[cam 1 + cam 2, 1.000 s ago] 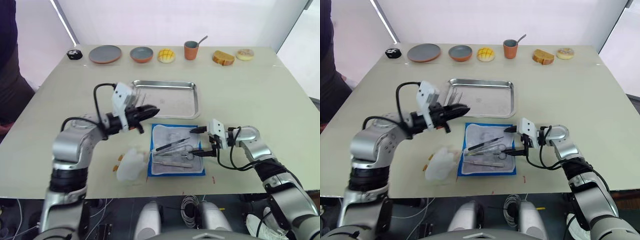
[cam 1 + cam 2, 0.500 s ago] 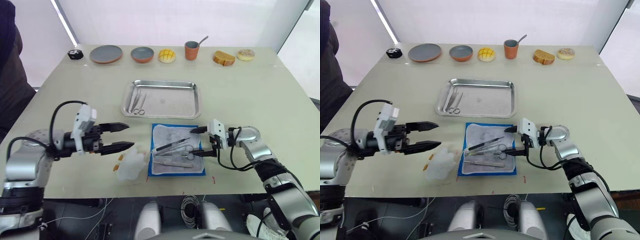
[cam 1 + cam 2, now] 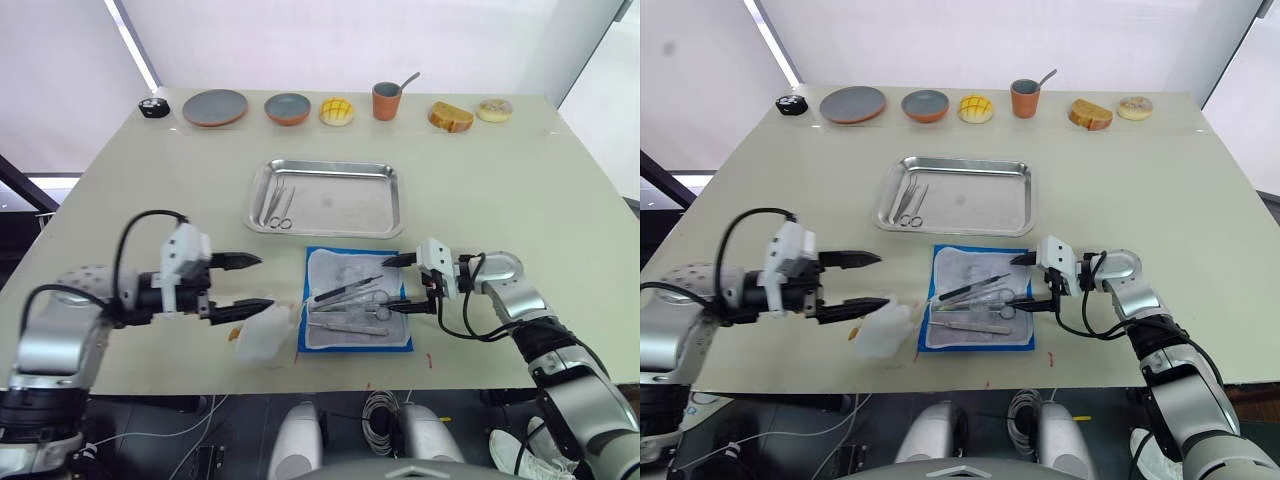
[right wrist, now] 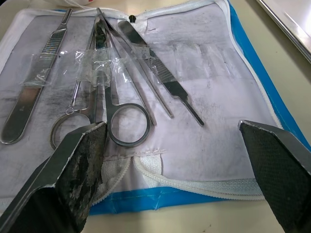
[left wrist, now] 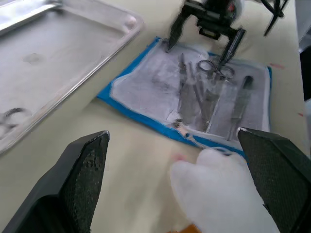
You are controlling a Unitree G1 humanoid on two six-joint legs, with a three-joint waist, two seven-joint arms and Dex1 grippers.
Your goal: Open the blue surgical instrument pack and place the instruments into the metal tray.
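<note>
The blue surgical instrument pack (image 3: 335, 268) lies open near the table's front edge, its pale lining up. Several silver instruments (image 3: 345, 298) rest on the lining, seen close in the right wrist view as scissors, forceps and a scalpel handle (image 4: 104, 53). Behind the pack sits the metal tray (image 3: 345, 200), with two instruments (image 3: 276, 205) at its left end. My left gripper (image 3: 263, 281) hovers open left of the pack, holding nothing. At the pack's right edge my right gripper (image 3: 390, 286) is open, both fingers reaching in over the lining.
A white plush toy (image 3: 262, 335) lies against the pack's left front corner, under my left gripper. Along the far edge stand a grey plate (image 3: 214, 107), a bowl (image 3: 287, 108), buns, a cup with a spoon (image 3: 386, 100) and a small black object (image 3: 153, 106).
My left gripper opened at the tray's left end, drew back to the front left, then edged right toward the plush toy. Two instruments now lie in the tray. The right arm is still.
</note>
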